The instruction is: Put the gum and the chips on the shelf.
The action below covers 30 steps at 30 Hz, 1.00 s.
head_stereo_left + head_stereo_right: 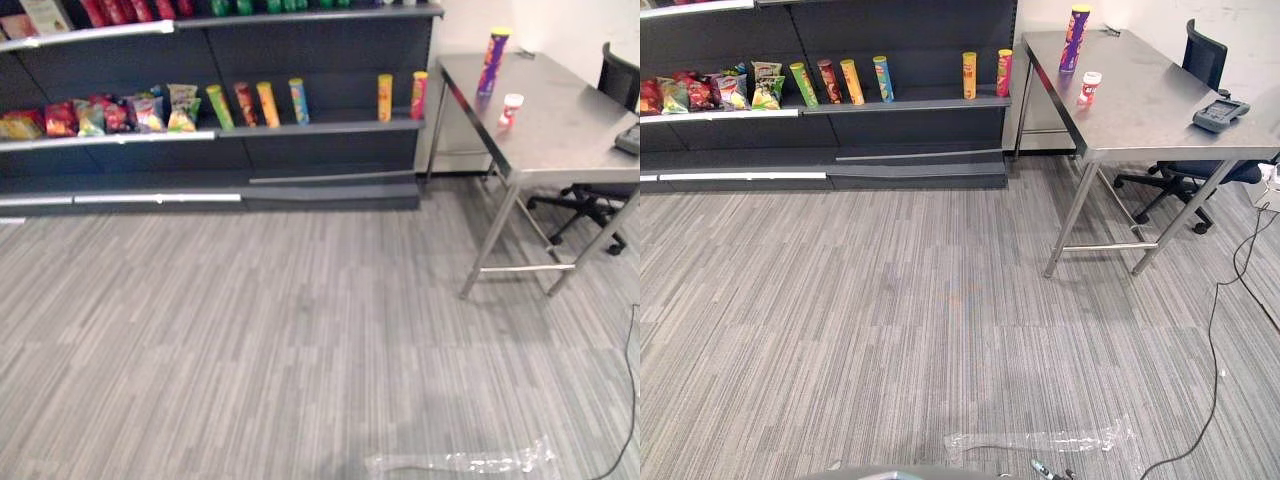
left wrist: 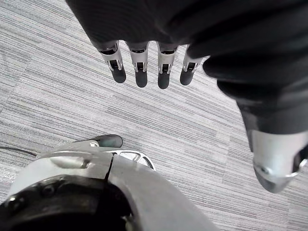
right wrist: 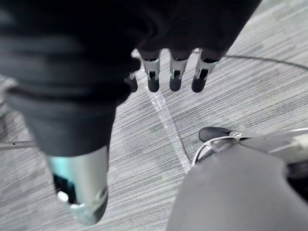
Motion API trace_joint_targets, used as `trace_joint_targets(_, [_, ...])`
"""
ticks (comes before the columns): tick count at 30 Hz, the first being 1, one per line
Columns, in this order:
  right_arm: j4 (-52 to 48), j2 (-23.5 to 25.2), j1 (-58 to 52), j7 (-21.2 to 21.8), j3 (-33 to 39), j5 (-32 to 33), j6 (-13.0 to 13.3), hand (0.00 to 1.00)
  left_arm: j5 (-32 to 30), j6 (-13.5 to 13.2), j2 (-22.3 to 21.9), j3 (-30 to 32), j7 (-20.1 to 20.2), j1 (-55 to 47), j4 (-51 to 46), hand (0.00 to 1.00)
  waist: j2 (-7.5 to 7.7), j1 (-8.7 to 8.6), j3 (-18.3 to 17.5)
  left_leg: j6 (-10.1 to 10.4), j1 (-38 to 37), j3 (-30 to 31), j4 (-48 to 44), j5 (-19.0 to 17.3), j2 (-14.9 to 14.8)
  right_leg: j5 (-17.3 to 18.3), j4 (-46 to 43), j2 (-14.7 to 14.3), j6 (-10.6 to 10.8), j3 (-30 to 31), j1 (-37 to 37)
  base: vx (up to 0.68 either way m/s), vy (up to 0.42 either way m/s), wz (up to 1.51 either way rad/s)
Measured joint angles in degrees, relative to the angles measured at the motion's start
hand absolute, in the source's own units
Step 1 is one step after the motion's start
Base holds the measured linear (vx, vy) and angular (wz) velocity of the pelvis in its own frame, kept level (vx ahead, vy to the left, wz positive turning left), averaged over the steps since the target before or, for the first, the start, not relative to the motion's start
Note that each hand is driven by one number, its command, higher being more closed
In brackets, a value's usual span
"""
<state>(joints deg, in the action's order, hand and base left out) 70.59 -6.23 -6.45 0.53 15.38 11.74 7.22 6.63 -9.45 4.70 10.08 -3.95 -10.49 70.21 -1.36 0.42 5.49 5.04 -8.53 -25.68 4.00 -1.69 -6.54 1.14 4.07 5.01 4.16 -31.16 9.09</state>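
Observation:
A tall purple chips can (image 1: pixel 1074 38) stands upright at the far end of the steel table (image 1: pixel 1150 115), on the right of the room. A small white and red gum tub (image 1: pixel 1090 87) stands a little nearer on the same table top. The dark shelf (image 1: pixel 320 128) runs along the back wall to the left of the table. My left hand (image 2: pixel 140 72) hangs over the grey floor, fingers straight and holding nothing. My right hand (image 3: pixel 175 78) also hangs over the floor, open and empty. Both hands are far from the table.
The shelf's middle board holds several chip bags (image 1: pixel 110 115) on the left and several upright cans (image 1: pixel 268 103) to the right. A black office chair (image 1: pixel 1200 60) stands behind the table, and a grey device (image 1: pixel 1220 113) lies on it. Clear tape (image 1: pixel 1040 440) marks the floor nearby.

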Motion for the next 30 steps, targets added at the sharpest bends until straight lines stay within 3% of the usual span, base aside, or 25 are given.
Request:
trace_joint_targets(3, [0.0, 0.1, 1.4, 0.0, 0.0, 0.1, 0.5, 0.00, 0.0, 0.0, 0.0, 0.0, 0.0, 0.2, 0.0, 0.00, -0.13, -0.02, 0.9, 1.2, -0.8, -0.6, 0.1, -0.1, 0.0, 0.0, 0.1, 0.0, 0.7, -0.1, 0.5, 0.06, 0.009, -0.06])
trace_joint_targets(7, [-0.2, 0.2, 2.0, -0.1, 0.1, 0.0, 0.6, 0.00, 0.0, 0.0, 0.1, 0.0, 0.0, 0.7, -0.1, 0.00, 0.06, 0.03, 1.6, 1.3, -1.2, -1.2, 0.6, -0.2, -0.1, 0.3, 0.1, 0.0, 1.7, -0.4, 0.6, 0.03, 0.006, 0.00])
trace_joint_targets(8, [-0.2, 0.2, 2.3, -0.2, 0.2, 0.0, 0.6, 0.00, 0.0, 0.0, 0.1, 0.0, 0.0, 0.7, -0.2, 0.00, -0.60, 0.01, 1.5, 1.3, -1.5, -1.3, 0.8, -0.2, -0.1, 0.3, 0.1, 0.0, 1.8, -0.4, 0.7, 0.01, 0.014, -0.07])
trace_joint_targets(9, [-0.3, 0.3, 2.8, -0.4, 0.3, 0.0, 0.6, 0.00, 0.0, 0.0, 0.1, -0.1, -0.1, 0.8, -0.2, 0.00, 0.05, -0.01, 2.3, 1.3, -1.9, -1.8, 1.0, -0.2, -0.1, 0.7, 0.0, 0.0, 2.3, -0.5, 1.1, 0.01, 0.012, -0.09])
trace_joint_targets(14, [-0.6, 0.5, 3.1, -1.0, 0.3, 0.0, 1.0, 0.00, 0.0, 0.0, 0.1, -0.3, -0.3, 1.1, -0.2, 0.00, 0.12, -0.04, 2.8, 1.4, -2.0, -2.0, 1.1, -0.2, -0.1, 0.7, 0.0, -0.1, 2.4, -0.5, 1.0, 0.00, 0.002, -0.02])
trace_joint_targets(15, [-0.6, 0.5, 3.1, -1.2, 0.3, 0.0, 1.1, 0.00, 0.0, 0.0, 0.1, -0.4, -0.3, 1.2, -0.2, 0.00, -0.51, -0.04, 2.5, 1.4, -2.1, -2.0, 1.1, -0.2, -0.1, 0.7, 0.0, -0.1, 2.4, -0.5, 1.1, 0.00, 0.000, 0.00])
trace_joint_targets(16, [-0.6, 0.5, 3.2, -1.3, 0.4, -0.1, 1.1, 0.00, 0.0, 0.0, 0.2, -0.5, -0.4, 1.2, -0.2, 0.00, 0.14, -0.02, 2.9, 1.4, -2.1, -2.1, 1.2, -0.2, -0.1, 0.7, 0.0, -0.1, 2.4, -0.5, 1.0, 0.00, 0.000, 0.00])
trace_joint_targets(17, [-0.6, 0.5, 3.2, -1.3, 0.5, -0.1, 1.1, 0.00, 0.0, 0.0, 0.2, -0.6, -0.4, 1.2, -0.2, 0.00, -0.61, -0.02, 2.6, 1.4, -2.2, -2.1, 1.2, -0.2, -0.1, 0.7, 0.0, -0.1, 2.4, -0.5, 1.1, 0.00, 0.000, 0.00])
trace_joint_targets(21, [-0.5, 0.7, 3.4, -0.7, 1.7, 0.1, 1.0, 0.00, 0.0, 0.0, 0.2, -0.6, -0.3, 1.3, -0.2, 0.00, 0.20, 0.00, 3.3, 1.4, -2.3, -2.2, 1.2, -0.2, -0.1, 0.7, 0.0, -0.1, 2.4, -0.5, 1.1, 0.00, 0.000, 0.00])
trace_joint_targets(22, [-0.5, 0.9, 3.5, -0.7, 2.0, 0.1, 1.0, 0.00, 0.0, 0.0, 0.2, -0.6, -0.3, 1.3, -0.2, 0.00, -0.59, -0.01, 2.9, 1.4, -2.3, -2.2, 1.2, -0.2, -0.1, 0.7, 0.0, -0.1, 2.4, -0.5, 1.1, 0.00, 0.000, 0.00])
trace_joint_targets(23, [-0.5, 0.9, 3.6, -0.8, 2.1, 0.0, 1.0, 0.00, 0.0, 0.0, 0.2, -0.6, -0.3, 1.3, -0.2, 0.00, 0.26, -0.01, 3.4, 1.4, -2.3, -2.2, 1.2, -0.2, -0.1, 0.7, 0.0, -0.1, 2.4, -0.5, 1.1, 0.00, 0.000, 0.00])
trace_joint_targets(25, [-0.5, 1.0, 3.7, -1.3, 2.1, -0.1, 1.0, 0.00, 0.0, 0.0, 0.3, -0.7, -0.3, 1.3, -0.2, 0.00, -0.48, 0.00, 3.1, 1.4, -2.4, -2.2, 1.2, -0.2, -0.1, 0.7, 0.0, -0.1, 2.4, -0.5, 1.1, 0.00, 0.000, 0.00])
trace_joint_targets(26, [-0.6, 1.0, 3.7, -1.6, 2.1, -0.5, 1.0, 0.00, 0.0, 0.0, 0.2, -0.7, -0.5, 1.3, -0.2, 0.00, 0.24, 0.01, 3.5, 1.4, -2.3, -2.2, 1.2, -0.3, -0.1, 0.7, 0.0, -0.1, 2.4, -0.5, 1.1, 0.00, 0.000, 0.00])
trace_joint_targets(27, [-0.7, 1.1, 3.8, -2.1, 2.1, -0.5, 1.0, 0.00, 0.0, 0.0, 0.3, -0.7, -0.7, 1.3, -0.2, 0.00, -0.40, 0.02, 3.1, 1.4, -2.3, -2.2, 1.2, -0.3, -0.1, 0.7, 0.0, -0.1, 2.4, -0.5, 1.1, 0.00, 0.000, 0.00])
trace_joint_targets(29, [-0.8, 1.2, 3.8, -3.1, 2.1, -0.7, 1.3, 0.00, 0.0, -0.1, 0.3, -0.7, -1.0, 1.4, -0.2, 0.00, 0.22, 0.03, 3.5, 1.5, -2.3, -2.2, 1.2, -0.3, -0.1, 0.7, 0.0, -0.1, 2.3, -0.6, 1.0, 0.00, 0.000, 0.00])
trace_joint_targets(30, [-0.9, 1.4, 3.8, -3.4, 2.1, -0.7, 1.7, 0.00, 0.0, -0.5, 0.3, -0.8, -1.5, 1.4, -0.2, 0.00, -0.19, 0.02, 3.2, 1.5, -2.3, -2.2, 1.2, -0.3, -0.1, 0.7, 0.0, -0.1, 2.3, -0.6, 1.0, 0.00, 0.000, 0.00])
